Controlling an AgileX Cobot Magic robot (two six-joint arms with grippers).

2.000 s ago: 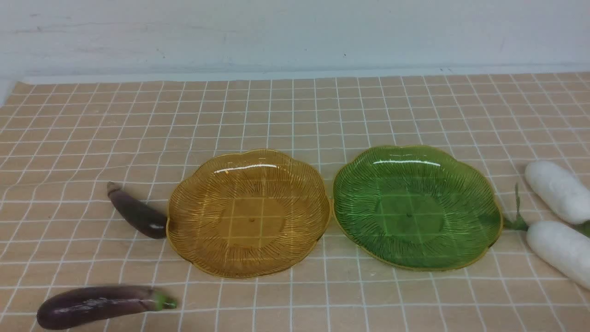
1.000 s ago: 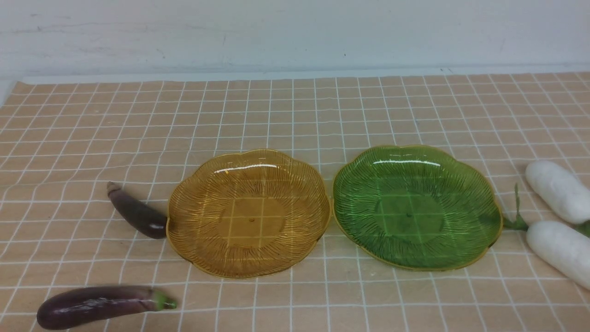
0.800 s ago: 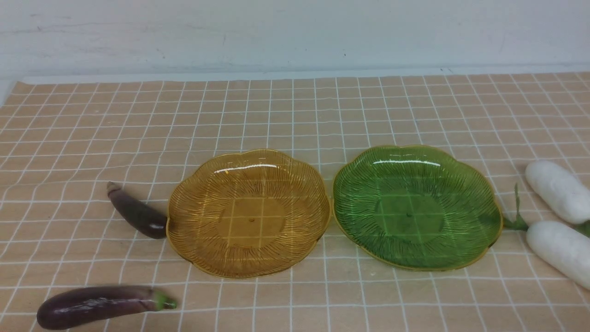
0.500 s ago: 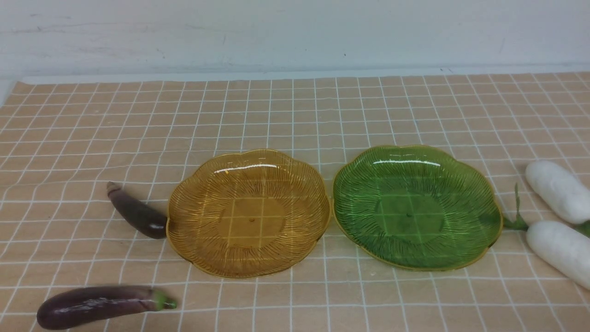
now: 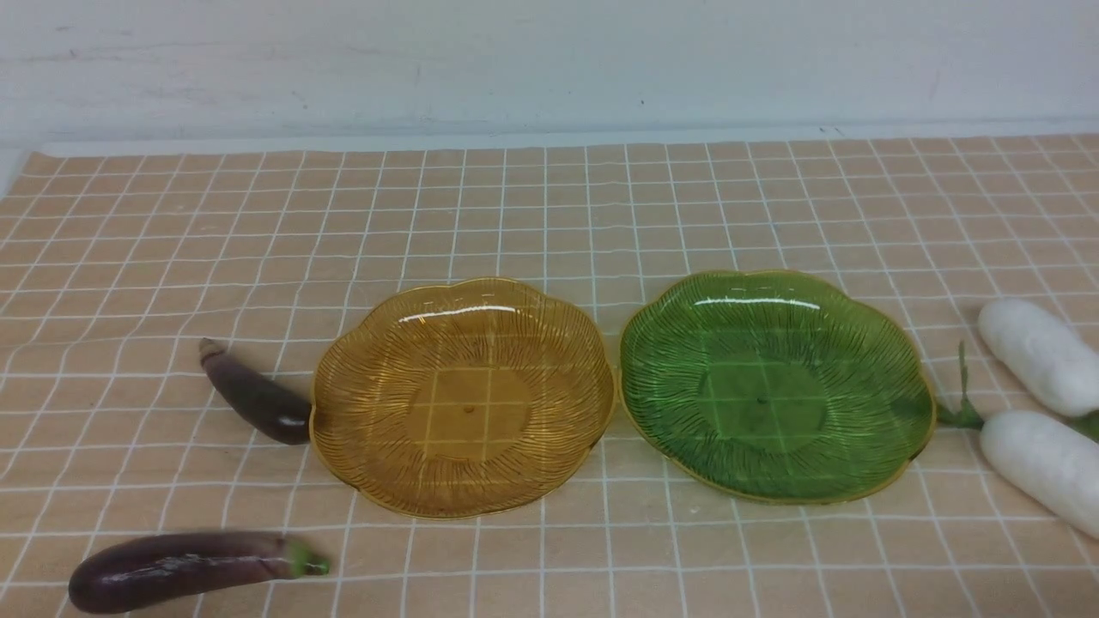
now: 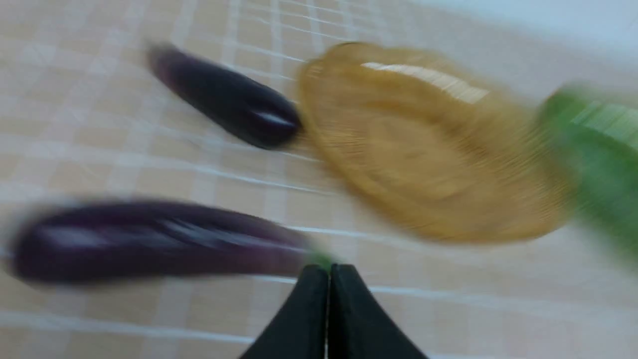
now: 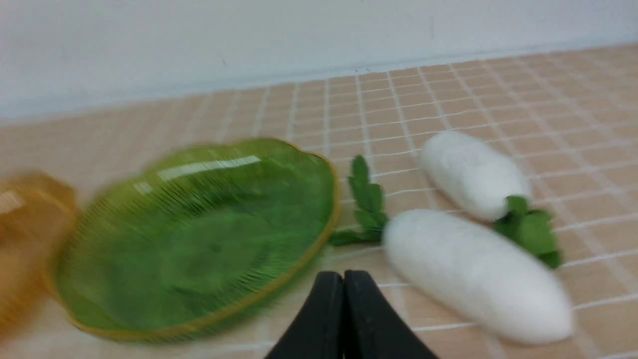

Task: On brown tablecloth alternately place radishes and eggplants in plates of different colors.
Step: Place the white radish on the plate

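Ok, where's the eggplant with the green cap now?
Front view: the green-capped eggplant lies at the near left on the tablecloth, nearer than the other eggplant and amber plate.

— What does my front camera give me?
— It looks forward and slightly down, across the brown tablecloth [image 5: 549, 215] to the wall [image 5: 549, 60].
— And my wrist cameras?
— Low and close. Left faces the amber plate [image 6: 423, 149], right the radishes [image 7: 473, 271]; both share the green plate [image 7: 199, 239].

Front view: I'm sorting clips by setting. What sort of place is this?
Probably a staged tabletop for robot trials, not a kitchen: a gridded brown tablecloth against a bare white wall, an empty amber plate and green plate, loose eggplants and radishes.
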